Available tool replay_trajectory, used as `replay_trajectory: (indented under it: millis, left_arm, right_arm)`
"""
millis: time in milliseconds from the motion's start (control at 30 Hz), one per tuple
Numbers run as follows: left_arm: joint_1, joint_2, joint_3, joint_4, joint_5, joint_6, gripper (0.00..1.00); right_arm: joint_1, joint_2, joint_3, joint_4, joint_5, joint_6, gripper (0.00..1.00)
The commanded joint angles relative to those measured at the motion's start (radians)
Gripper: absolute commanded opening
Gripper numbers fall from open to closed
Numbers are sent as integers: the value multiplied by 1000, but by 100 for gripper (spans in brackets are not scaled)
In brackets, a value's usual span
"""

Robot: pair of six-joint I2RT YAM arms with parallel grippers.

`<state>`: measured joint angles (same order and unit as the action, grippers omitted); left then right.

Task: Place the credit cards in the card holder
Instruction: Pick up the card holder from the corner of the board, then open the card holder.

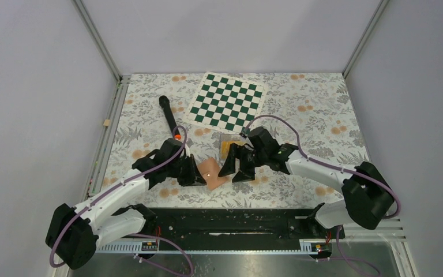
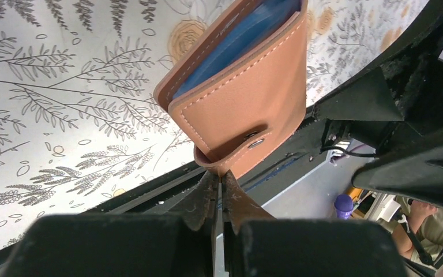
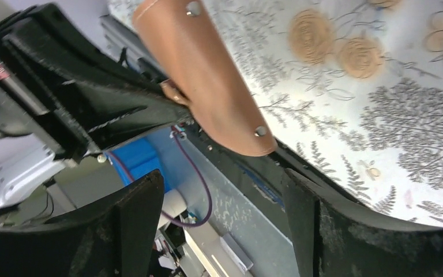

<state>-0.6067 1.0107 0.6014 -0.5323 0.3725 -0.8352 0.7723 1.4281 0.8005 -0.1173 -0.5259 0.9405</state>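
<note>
The tan-brown card holder (image 1: pixel 212 173) is held off the flowered table, near its front middle. My left gripper (image 1: pixel 199 173) is shut on the holder's snap tab. In the left wrist view the tab loop sits between the closed fingertips of the left gripper (image 2: pixel 222 176), and the holder (image 2: pixel 248 86) shows blue inner pockets. My right gripper (image 1: pixel 236 166) is open and empty just right of the holder. In the right wrist view the holder (image 3: pixel 207 75) lies beyond the spread jaws of the right gripper (image 3: pixel 225 213). Yellow-orange credit cards (image 1: pixel 227 144) lie on the table behind the right gripper, partly hidden.
A green-white chessboard (image 1: pixel 228 101) lies at the back middle. A black cylindrical stick (image 1: pixel 168 112) lies at the back left, behind the left arm. The black front rail (image 1: pixel 225 222) runs along the near edge. Grey walls enclose the table.
</note>
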Motion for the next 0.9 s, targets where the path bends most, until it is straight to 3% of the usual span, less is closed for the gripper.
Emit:
replay_trajectory:
  millis: [0,133,267,367,567,867]
  left_arm:
    - [-1,-61,22,28,78,28,0]
    - [-2,-102,55,28,99,43,0]
    - [-2,-123,82,12,117,60,0]
    - [-2,-143,84,1,133,69,0]
    - [-2,-185,68,36,192,71,0]
    - [-2,-203,78,50,204,71,0]
  right_arm:
    - [7,-66,30,23,-123,-44,80]
    - [6,-70,61,1,-201,-75,76]
    - [-2,-90,123,-182,-138,-204,77]
    - [-26,-101,132,-220,-142,-223,78]
    - [-30,-93,120,-133,-265,-202,77]
    - [-7,-84,89,43,-410,-113,50]
